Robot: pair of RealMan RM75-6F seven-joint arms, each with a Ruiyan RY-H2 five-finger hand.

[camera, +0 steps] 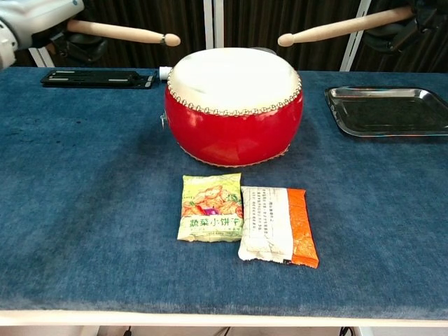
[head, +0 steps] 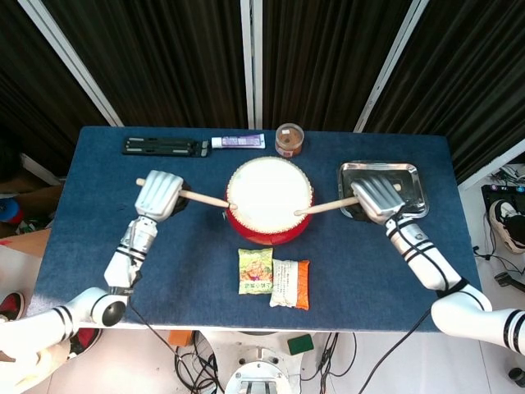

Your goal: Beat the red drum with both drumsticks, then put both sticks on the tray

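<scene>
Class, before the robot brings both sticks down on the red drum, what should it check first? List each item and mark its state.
1. Left hand holds the left drumstick: ok.
2. Right hand holds the right drumstick: ok.
3. Both stick tips raised above the red drum: ok.
4. Drumhead bare: ok.
5. Tray free for the sticks afterwards: ok.
6. Grip firmness: cannot tell.
</scene>
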